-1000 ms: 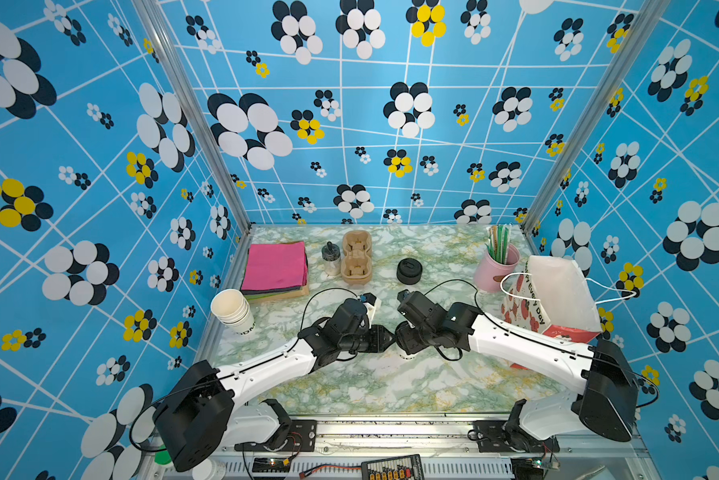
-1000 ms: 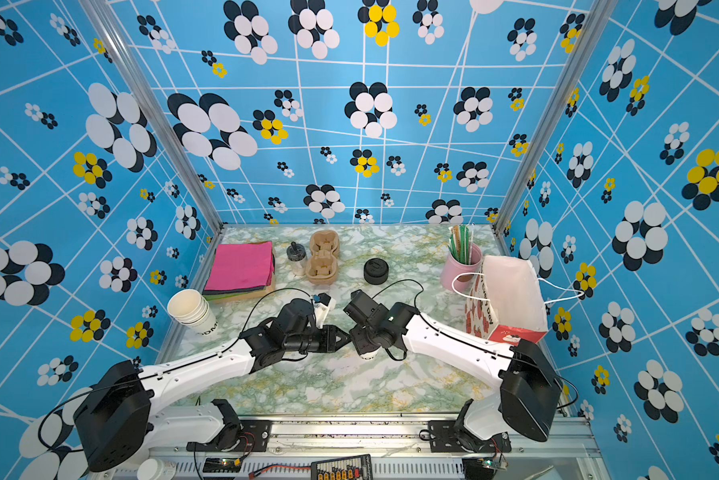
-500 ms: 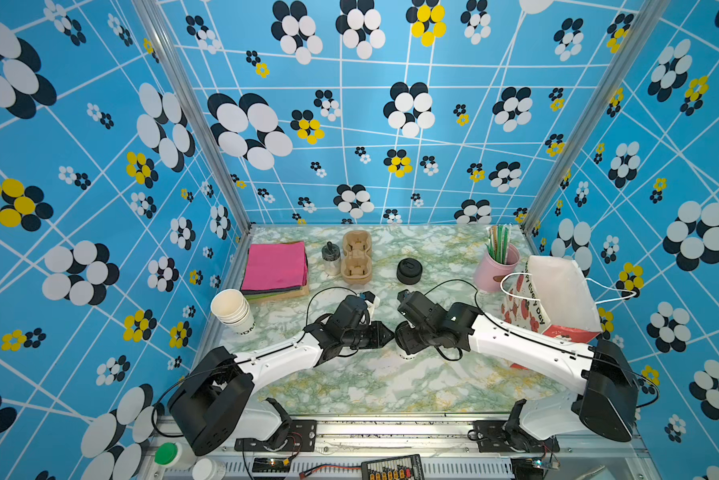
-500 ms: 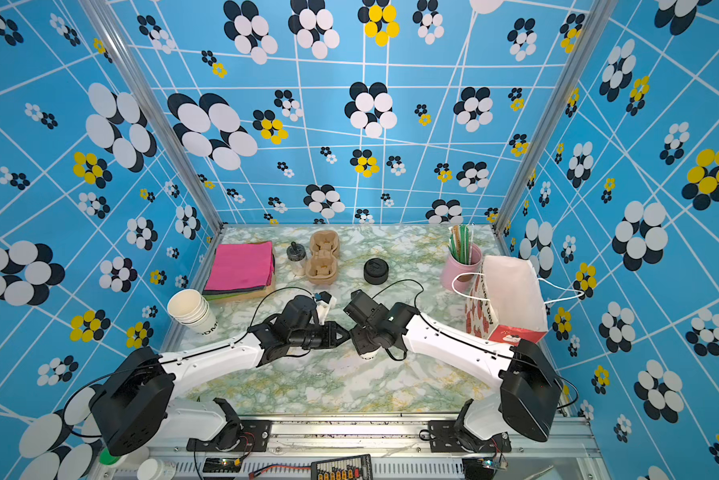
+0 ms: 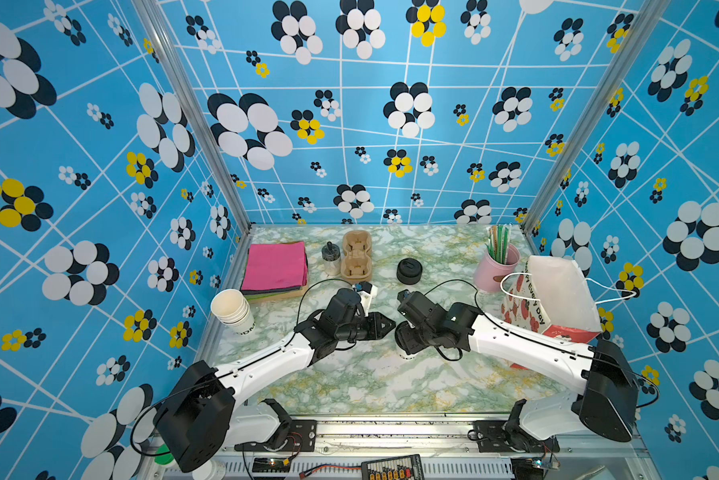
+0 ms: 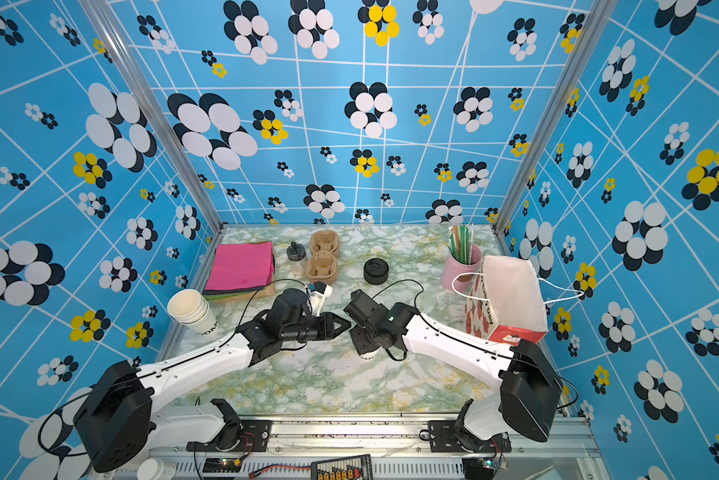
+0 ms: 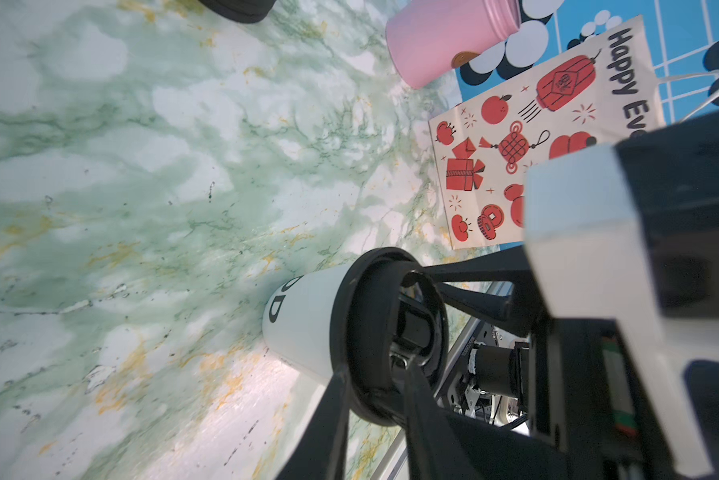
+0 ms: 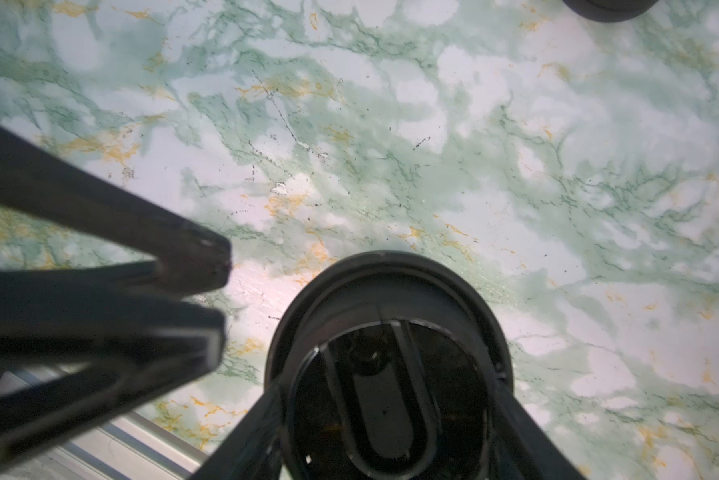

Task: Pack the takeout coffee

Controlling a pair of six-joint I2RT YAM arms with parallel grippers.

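We find little altered since a second ago. The left gripper (image 5: 389,326) has only wavered beside the lid, its jaws narrowly parted and empty. The right gripper (image 8: 389,386) remains clamped across the black lid of the white paper takeout coffee (image 7: 304,328), which appears to stand upright mid-table on the green-veined marble tabletop (image 5: 370,382). We judge the lift not yet begun. The red-printed paper gift bag (image 5: 520,307) stands open at the right edge, well apart. Bare marble lies between, though the pink tin of straws (image 5: 495,274) stands just beside the bag's mouth.
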